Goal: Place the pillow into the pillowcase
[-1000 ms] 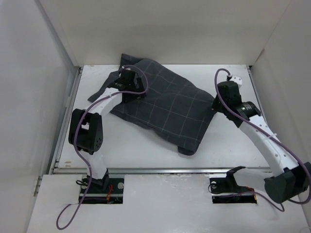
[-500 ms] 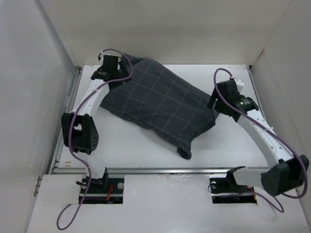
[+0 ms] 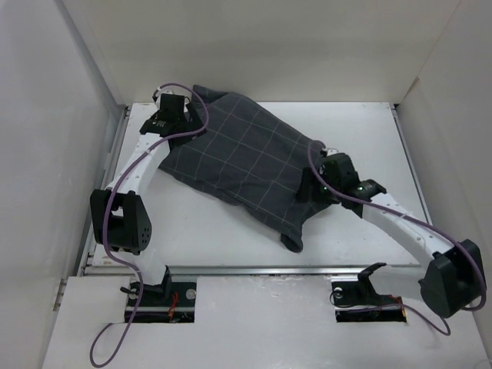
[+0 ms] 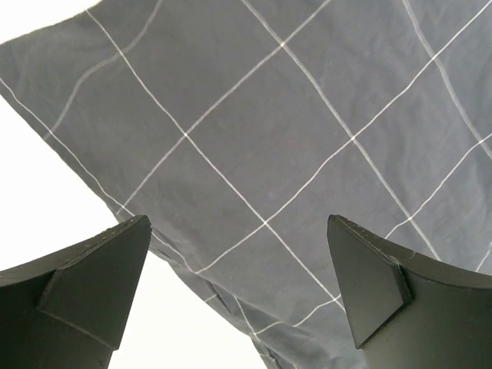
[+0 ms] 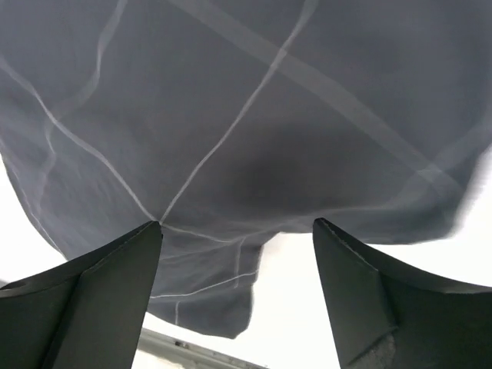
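The pillowcase (image 3: 246,165), dark charcoal with a thin pale grid, lies plump and slantwise across the white table (image 3: 369,131). It fills the left wrist view (image 4: 292,115) and the right wrist view (image 5: 254,115). The pillow is hidden; no white cushion shows. My left gripper (image 3: 163,124) (image 4: 238,223) hovers open at the pillowcase's far left corner, with nothing between its fingers. My right gripper (image 3: 307,189) (image 5: 237,224) stands open over the pillowcase's near right edge, above a drooping corner of cloth (image 5: 231,300), holding nothing.
White walls (image 3: 46,115) close the table in on the left, back and right. A metal rail (image 3: 254,270) runs along the near edge in front of both arm bases. Purple cables (image 3: 115,231) loop along each arm.
My right gripper opened and swung in from the pillowcase's right corner to its near right edge. My left arm drew back to the far left corner, and the loose flap there is gone.
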`<act>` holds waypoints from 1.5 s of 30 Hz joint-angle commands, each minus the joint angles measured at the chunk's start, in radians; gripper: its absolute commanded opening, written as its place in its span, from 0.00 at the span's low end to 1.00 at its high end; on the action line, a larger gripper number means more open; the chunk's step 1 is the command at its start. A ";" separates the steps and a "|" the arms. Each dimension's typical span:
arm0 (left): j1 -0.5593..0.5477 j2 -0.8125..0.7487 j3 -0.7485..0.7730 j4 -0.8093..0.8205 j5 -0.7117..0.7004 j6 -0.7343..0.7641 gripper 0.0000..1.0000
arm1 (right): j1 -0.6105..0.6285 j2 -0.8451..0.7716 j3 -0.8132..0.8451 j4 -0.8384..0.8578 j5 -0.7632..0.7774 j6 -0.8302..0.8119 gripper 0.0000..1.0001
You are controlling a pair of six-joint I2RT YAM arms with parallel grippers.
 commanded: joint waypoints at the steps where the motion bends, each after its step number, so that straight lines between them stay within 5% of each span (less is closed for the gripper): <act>1: 0.002 -0.055 -0.019 0.033 0.023 -0.013 1.00 | 0.119 0.036 -0.041 0.169 -0.002 0.019 0.82; 3: 0.002 -0.055 -0.029 0.033 0.023 -0.013 1.00 | 0.190 0.068 -0.087 0.231 0.026 0.043 0.79; 7: 0.002 -0.073 -0.038 0.033 0.000 -0.022 1.00 | 0.278 0.131 -0.156 0.231 0.078 0.161 0.49; 13: 0.002 -0.083 -0.012 0.002 -0.042 -0.022 1.00 | 0.387 0.070 -0.271 0.064 0.138 0.255 0.45; 14: 0.002 -0.083 -0.012 0.002 -0.042 -0.022 1.00 | 0.387 0.003 -0.285 0.045 0.147 0.277 0.47; 16: 0.002 -0.083 -0.001 -0.008 -0.042 -0.022 1.00 | 0.387 -0.080 -0.313 -0.017 0.163 0.310 0.70; 18: 0.002 -0.092 0.008 -0.019 -0.055 -0.032 1.00 | 0.387 -0.216 -0.322 -0.048 0.163 0.320 0.83; 20: 0.002 -0.104 0.019 -0.019 -0.055 -0.032 1.00 | 0.387 -0.340 -0.306 -0.076 0.163 0.320 0.85; 23: 0.002 -0.136 0.028 -0.019 -0.055 -0.032 1.00 | 0.387 -0.431 -0.189 -0.148 0.317 0.311 1.00; 32: -0.080 -0.415 -0.123 0.048 -0.138 -0.034 1.00 | 0.364 -0.278 0.290 -0.171 1.015 0.235 1.00; 34: -0.095 -0.460 -0.157 0.048 -0.160 -0.057 1.00 | 0.321 -0.190 0.375 -0.171 1.061 0.219 1.00; 39: -0.144 -0.544 -0.187 0.019 -0.258 -0.094 1.00 | 0.119 -0.019 0.563 -0.072 0.867 0.019 1.00; 45: -0.209 -0.595 -0.214 -0.016 -0.344 -0.117 1.00 | -0.225 0.180 0.673 0.022 0.343 -0.019 1.00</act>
